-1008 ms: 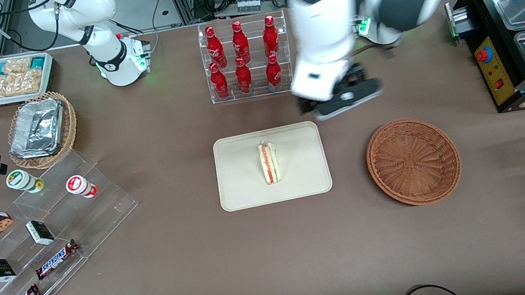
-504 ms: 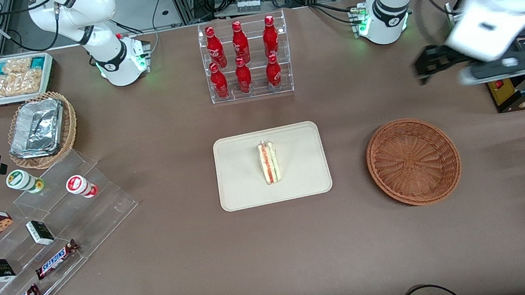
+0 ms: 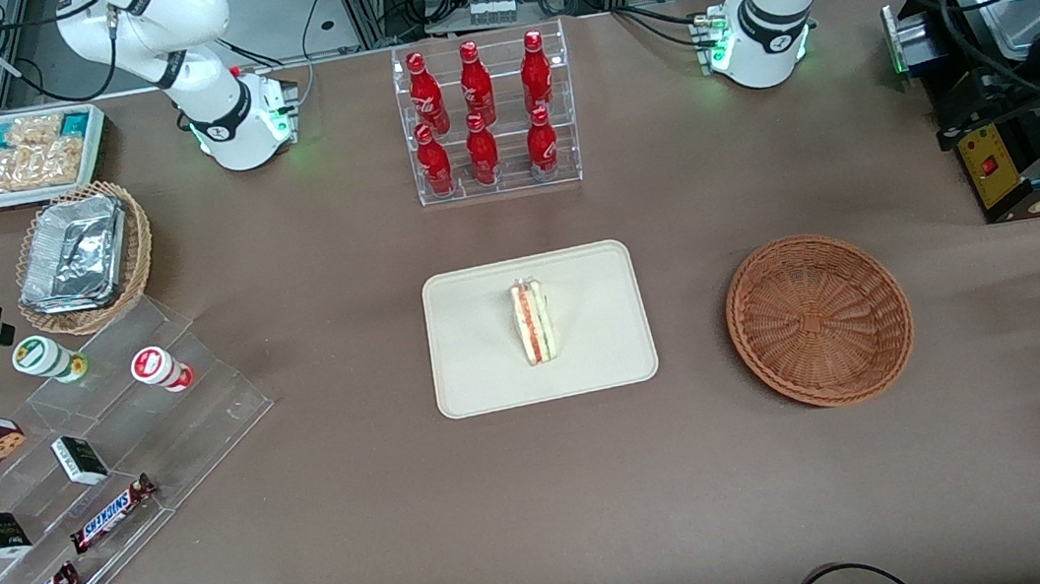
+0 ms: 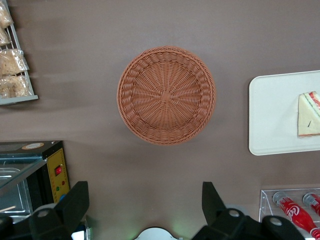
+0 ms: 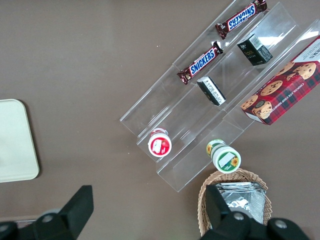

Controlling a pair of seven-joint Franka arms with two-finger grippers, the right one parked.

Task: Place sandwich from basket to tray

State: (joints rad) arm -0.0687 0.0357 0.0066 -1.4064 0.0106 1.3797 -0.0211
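Fingers (image 4: 75,202) of the left gripper (image 4: 145,207) stand wide apart with nothing between them, high above the table (image 3: 412,543) at the working arm's end. A second ago this gripper hung just over the tray's edge nearest the bottle rack; half a second ago it had swung out past the basket toward the black appliance; now it sits at the edge of the front view, over that black appliance (image 3: 1010,162).

Nothing on the table has shifted across the three front pictures. The tray (image 3: 481,376) lies flat in the middle of the table, nearer the front camera than the rack of red bottles (image 3: 484,118). The basket (image 3: 819,320) rests beside the tray, toward the working arm's end, well apart from it and holding nothing. The sandwich (image 3: 534,321) lies on the tray near its middle, filling edge up, clear of the rim, in the same spot as before.
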